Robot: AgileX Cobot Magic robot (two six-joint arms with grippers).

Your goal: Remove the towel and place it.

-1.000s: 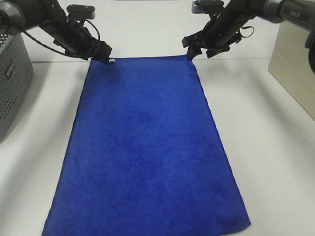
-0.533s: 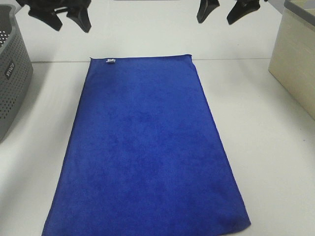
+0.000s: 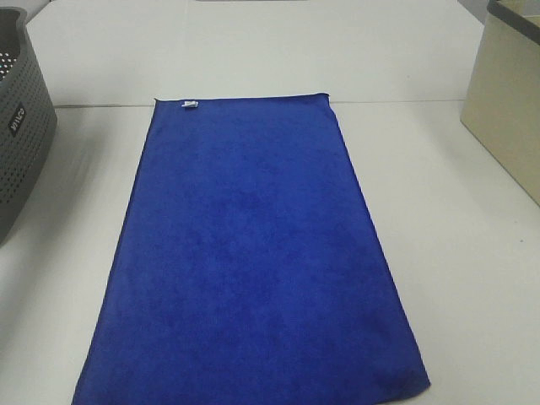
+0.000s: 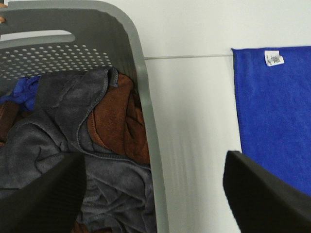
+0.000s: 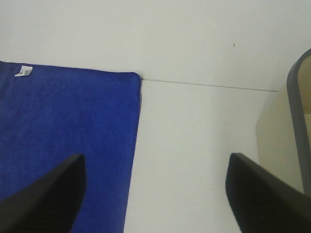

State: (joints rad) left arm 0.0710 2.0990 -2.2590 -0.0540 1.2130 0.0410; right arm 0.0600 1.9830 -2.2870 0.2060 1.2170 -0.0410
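Observation:
The towel [image 3: 253,253] is a royal-blue cloth lying flat and spread out on the white table, with its white tag [image 3: 191,105] at the far left corner. Neither gripper shows in the exterior high view. In the left wrist view my left gripper [image 4: 153,204] is open and empty, high above the table between the basket and the towel's tagged corner [image 4: 274,58]. In the right wrist view my right gripper [image 5: 155,199] is open and empty, above the table beside the towel's [image 5: 63,126] other far corner.
A grey perforated basket [image 3: 21,126] stands at the left; the left wrist view shows grey, brown and blue cloths [image 4: 73,126] inside it. A beige bin [image 3: 506,110] stands at the right, and it also shows in the right wrist view [image 5: 282,136].
Both grippers were at the towel's far corners, then rose and left the exterior high view. The towel lies flat where it was.

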